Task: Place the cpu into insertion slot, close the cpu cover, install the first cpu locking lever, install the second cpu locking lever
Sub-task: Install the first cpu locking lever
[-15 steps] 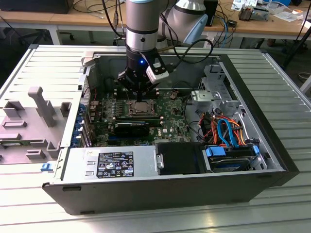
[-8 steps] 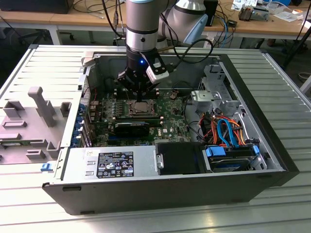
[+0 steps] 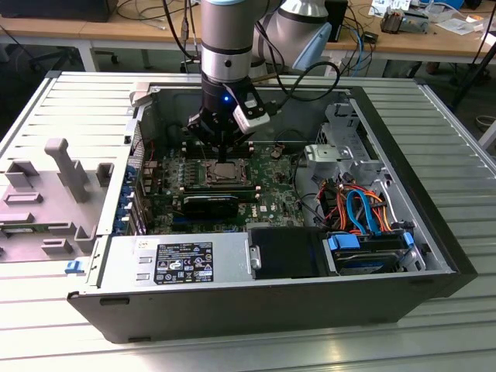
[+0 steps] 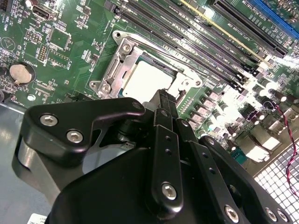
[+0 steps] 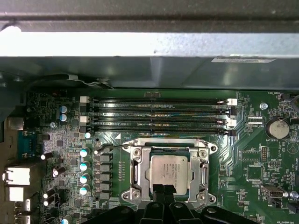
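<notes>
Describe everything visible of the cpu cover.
The cpu cover is a thin silver metal frame with a large central window. It lies flat and closed on the green motherboard. The grey cpu shows through its window. The gripper, fingers shut, hangs at one edge of the frame; contact cannot be told.

The arm (image 3: 225, 31) is a silver-grey cylinder with a black band near the wrist, and the joint behind it has a pale blue cap (image 3: 312, 54). A small blue light (image 3: 225, 98) glows on the black wrist. A white camera box (image 3: 252, 116) sits beside it, and black cables (image 3: 304, 77) loop away. The gripper (image 4: 163, 99) is matt black, built of jointed links. 1 broad link (image 4: 88, 122) carries 2 silver screw heads (image 4: 48, 120).
</notes>
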Motion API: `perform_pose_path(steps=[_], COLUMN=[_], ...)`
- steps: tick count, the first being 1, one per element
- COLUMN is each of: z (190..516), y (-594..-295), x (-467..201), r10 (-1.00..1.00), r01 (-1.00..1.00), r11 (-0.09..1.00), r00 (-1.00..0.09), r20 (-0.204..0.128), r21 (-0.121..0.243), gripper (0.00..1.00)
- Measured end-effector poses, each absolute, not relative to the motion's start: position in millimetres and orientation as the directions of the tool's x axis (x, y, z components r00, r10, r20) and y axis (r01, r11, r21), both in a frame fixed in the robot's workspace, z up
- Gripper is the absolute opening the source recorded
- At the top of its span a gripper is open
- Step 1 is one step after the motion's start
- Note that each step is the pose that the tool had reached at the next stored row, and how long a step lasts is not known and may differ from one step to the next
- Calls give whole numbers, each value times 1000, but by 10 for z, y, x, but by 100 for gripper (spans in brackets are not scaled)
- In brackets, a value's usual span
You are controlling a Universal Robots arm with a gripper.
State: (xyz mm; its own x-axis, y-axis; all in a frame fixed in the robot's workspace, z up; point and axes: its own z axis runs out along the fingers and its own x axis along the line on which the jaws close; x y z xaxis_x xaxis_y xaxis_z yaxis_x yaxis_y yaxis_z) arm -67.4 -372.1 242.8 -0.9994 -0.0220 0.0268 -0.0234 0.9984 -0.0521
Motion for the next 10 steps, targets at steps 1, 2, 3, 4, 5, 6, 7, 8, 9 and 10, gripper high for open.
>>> perform_pose_path(steps=[1, 2, 3, 4, 5, 6, 7, 8, 9, 10], z=[2428, 2428, 2428, 2428, 2428, 2428, 2428, 2428, 2428, 2428], y=[-3721, -3721, -3721, -3721, -3721, -3721, -3721, -3721, -3721, -3721], x=[-674, -674, -674, -674, -674, -674, -674, -674, -674, -674], r10=[-22, -23, -24, -24, -25, -25, -26, -26, -27, -28], r01=[-24, -24, -25, -26, -26, -27, -27, -28, -28, -29], r11=[998, 998, 998, 998, 998, 998, 998, 998, 998, 998], r00=[-999, -999, -999, -999, -999, -999, -999, -999, -999, -999], r20=[27, 27, 27, 27, 27, 27, 27, 27, 27, 27], r21=[-52, -52, -52, -52, -52, -52, -52, -52, -52, -52], gripper=[11, 11, 11, 11, 11, 11, 11, 11, 11, 11])
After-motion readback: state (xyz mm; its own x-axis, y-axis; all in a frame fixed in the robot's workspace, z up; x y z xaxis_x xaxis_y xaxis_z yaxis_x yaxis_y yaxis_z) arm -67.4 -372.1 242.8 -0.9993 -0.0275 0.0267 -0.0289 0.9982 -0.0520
